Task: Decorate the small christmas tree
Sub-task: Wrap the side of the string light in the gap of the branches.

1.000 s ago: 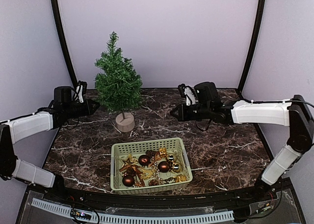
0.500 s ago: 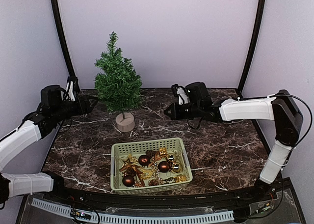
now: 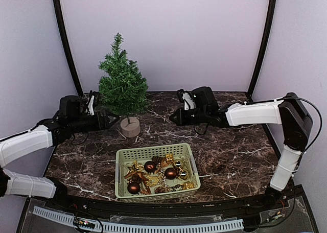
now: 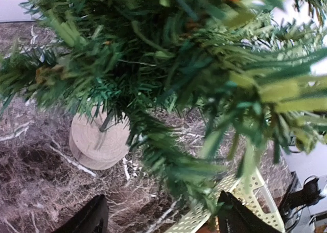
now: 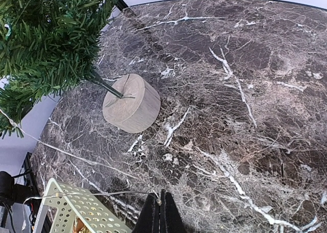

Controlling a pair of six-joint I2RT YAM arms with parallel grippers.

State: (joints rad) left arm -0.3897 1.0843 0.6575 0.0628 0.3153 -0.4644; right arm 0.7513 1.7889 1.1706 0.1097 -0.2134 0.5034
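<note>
Marble table point(image 3: 230, 156) | right gripper point(image 5: 160, 206) closed, thread point(image 5: 117, 193) at tips | wrist-view only

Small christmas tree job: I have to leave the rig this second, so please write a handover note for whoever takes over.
Left gripper: open, empty, low beside the small christmas tree, near its wooden base.
Right gripper: shut, over the marble table to the right of the tree. A thin thread ends at its tips; I cannot tell whether it is held.
Basket: in front of the tree, holding brown baubles and gold pieces.
Done: no ornament shows on the tree.
Left: hang them all.
</note>
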